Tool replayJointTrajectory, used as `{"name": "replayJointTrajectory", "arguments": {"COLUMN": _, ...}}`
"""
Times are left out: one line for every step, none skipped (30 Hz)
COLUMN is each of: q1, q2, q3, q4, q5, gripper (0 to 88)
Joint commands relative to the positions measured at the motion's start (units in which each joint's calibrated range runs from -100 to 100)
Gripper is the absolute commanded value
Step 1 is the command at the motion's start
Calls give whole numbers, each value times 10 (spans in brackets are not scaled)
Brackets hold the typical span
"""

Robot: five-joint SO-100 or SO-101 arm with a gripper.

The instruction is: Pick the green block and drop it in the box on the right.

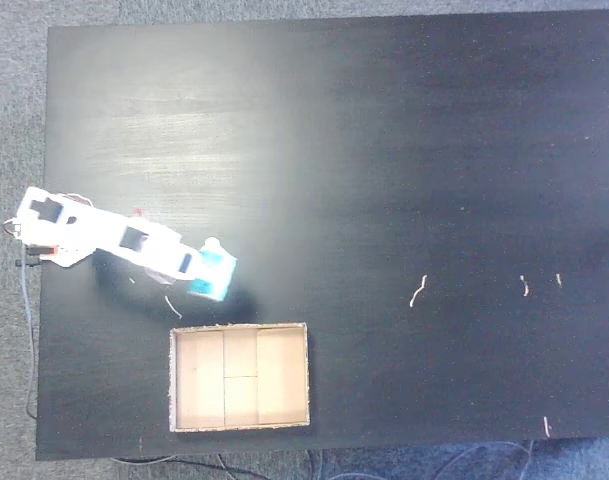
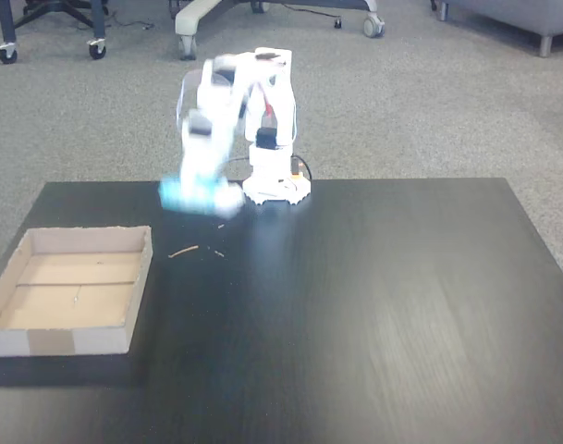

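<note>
The green block is a small turquoise square held at the tip of the white arm, above the black table's left part in a fixed view. My gripper is shut on it. From the front, another fixed view shows the gripper and green block blurred, lifted over the table near the arm's base. The tan cardboard box lies open just below the gripper by the table's near edge; its front wall shows at the lower left, with nothing inside it.
Small pale scraps lie on the black table, and another scrap sits near the box. Chair wheels stand on the grey carpet behind. A cable hangs off the table's left edge.
</note>
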Motion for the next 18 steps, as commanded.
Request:
{"name": "replayJointTrajectory", "arguments": {"q1": 91, "q2": -75, "q3": -34, "q4": 5, "q5": 25, "gripper": 100}}
{"name": "replayJointTrajectory", "arguments": {"q1": 128, "q2": -58, "q3": -37, "q4": -19, "q5": 32, "gripper": 103}}
{"name": "replayJointTrajectory", "arguments": {"q1": 166, "q2": -32, "q3": -40, "q4": -48, "q5": 40, "gripper": 103}}
{"name": "replayJointTrajectory", "arguments": {"q1": 198, "q2": 0, "q3": -49, "q4": -71, "q5": 46, "gripper": 107}}
{"name": "replayJointTrajectory", "arguments": {"q1": 225, "q2": 41, "q3": -71, "q4": -81, "q5": 52, "gripper": 114}}
{"name": "replayJointTrajectory", "arguments": {"q1": 244, "q2": 85, "q3": -102, "q4": -80, "q5": 58, "gripper": 114}}
{"name": "replayJointTrajectory", "arguments": {"q1": 258, "q2": 139, "q3": -143, "q4": -80, "q5": 61, "gripper": 107}}
{"name": "replayJointTrajectory", "arguments": {"q1": 266, "q2": 192, "q3": -185, "q4": -80, "q5": 62, "gripper": 107}}
{"name": "replayJointTrajectory", "arguments": {"q1": 266, "q2": 250, "q3": -228, "q4": -80, "q5": 65, "gripper": 107}}
{"name": "replayJointTrajectory", "arguments": {"q1": 262, "q2": 301, "q3": -265, "q4": -83, "q5": 66, "gripper": 110}}
{"name": "replayJointTrajectory", "arguments": {"q1": 255, "q2": 340, "q3": -283, "q4": -100, "q5": 67, "gripper": 115}}
{"name": "replayJointTrajectory", "arguments": {"q1": 244, "q2": 366, "q3": -286, "q4": -126, "q5": 68, "gripper": 122}}
{"name": "replayJointTrajectory", "arguments": {"q1": 234, "q2": 381, "q3": -287, "q4": -142, "q5": 69, "gripper": 128}}
{"name": "replayJointTrajectory", "arguments": {"q1": 225, "q2": 391, "q3": -289, "q4": -152, "q5": 70, "gripper": 131}}
{"name": "replayJointTrajectory", "arguments": {"q1": 215, "q2": 400, "q3": -291, "q4": -162, "q5": 71, "gripper": 127}}
{"name": "replayJointTrajectory", "arguments": {"q1": 206, "q2": 413, "q3": -297, "q4": -175, "q5": 71, "gripper": 128}}
{"name": "replayJointTrajectory", "arguments": {"q1": 198, "q2": 428, "q3": -309, "q4": -184, "q5": 72, "gripper": 132}}
{"name": "replayJointTrajectory", "arguments": {"q1": 192, "q2": 443, "q3": -323, "q4": -187, "q5": 74, "gripper": 137}}
